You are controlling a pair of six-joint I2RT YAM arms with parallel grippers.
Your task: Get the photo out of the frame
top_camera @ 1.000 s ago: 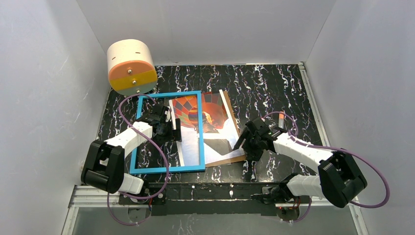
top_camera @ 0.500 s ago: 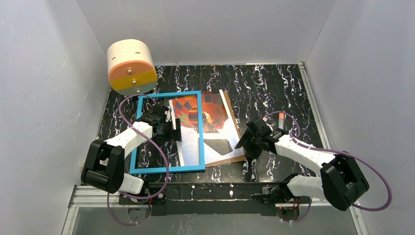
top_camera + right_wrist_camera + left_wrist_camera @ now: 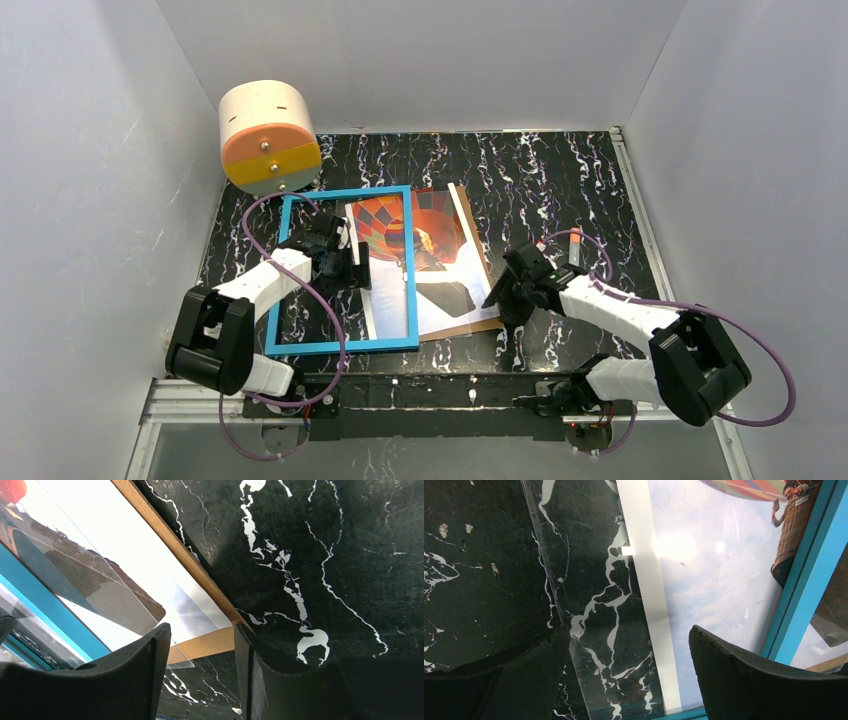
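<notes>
The left gripper (image 3: pixel 629 632) and right gripper (image 3: pixel 200 630) both gape empty, and since the photo (image 3: pixel 440 250) lies on the backing board (image 3: pixel 210 642) with its left part seemingly under the frame (image 3: pixel 340 345), a right-hand pinch at the board's near corner may seize board too, or drag the frame.

We see two arms of one build, the left arm (image 3: pixel 265 280) and the right arm (image 3: pixel 615 308), each with smooth white links between bulky, rounded black joint housings (image 3: pixel 212 340), the biggest of these nearest the metal rail (image 3: pixel 190 402). A thin purple cable (image 3: pixel 244 226) loops loosely along each arm from the rail end to the wrist, and far from the rail the right arm carries a small white tag with an orange tip (image 3: pixel 576 240). We find the fingers (image 3: pixel 749 680) matte black, thick and curved, with slightly rough edges.
</notes>
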